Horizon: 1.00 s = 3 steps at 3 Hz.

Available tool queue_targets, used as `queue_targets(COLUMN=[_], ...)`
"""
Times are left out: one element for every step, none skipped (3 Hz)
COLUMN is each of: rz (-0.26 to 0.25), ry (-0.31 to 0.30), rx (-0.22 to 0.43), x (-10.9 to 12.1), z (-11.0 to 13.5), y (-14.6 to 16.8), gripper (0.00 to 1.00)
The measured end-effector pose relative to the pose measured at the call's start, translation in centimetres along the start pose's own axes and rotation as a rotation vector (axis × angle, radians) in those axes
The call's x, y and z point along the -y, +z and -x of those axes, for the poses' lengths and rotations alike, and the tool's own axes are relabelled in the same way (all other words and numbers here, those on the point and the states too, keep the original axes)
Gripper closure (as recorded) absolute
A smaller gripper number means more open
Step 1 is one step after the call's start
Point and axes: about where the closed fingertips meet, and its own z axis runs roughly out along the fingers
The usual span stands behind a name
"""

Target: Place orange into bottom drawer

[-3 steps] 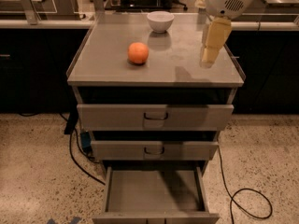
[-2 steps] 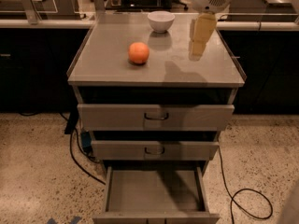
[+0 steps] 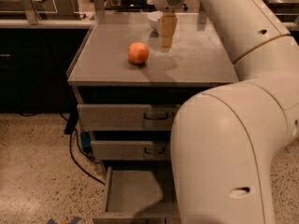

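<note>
Camera view: gripper hangs over cabinet top, just right of and beyond orange; spread or closed, cannot tell. Bottom drawer stands open, near. Risk: an off-centre touch likely rolls the orange toward an edge.

No text anywhere; hand above cabinet.

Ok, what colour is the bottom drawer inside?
Plain grey, camera view; the drawer is open, and the gripper is above the cabinet top near the orange.
</note>
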Motion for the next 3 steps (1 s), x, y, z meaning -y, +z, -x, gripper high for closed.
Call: queue_targets(rz=[0.0,0.025,0.072], ry=[0.0,-0.025,-0.058], rx=[0.0,0.03,0.063], x=[0.0,0.5,1.3], z=[0.0,0.5,1.4], y=[0.0,3.5,9.7], gripper=[0.0,0.0,0.0])
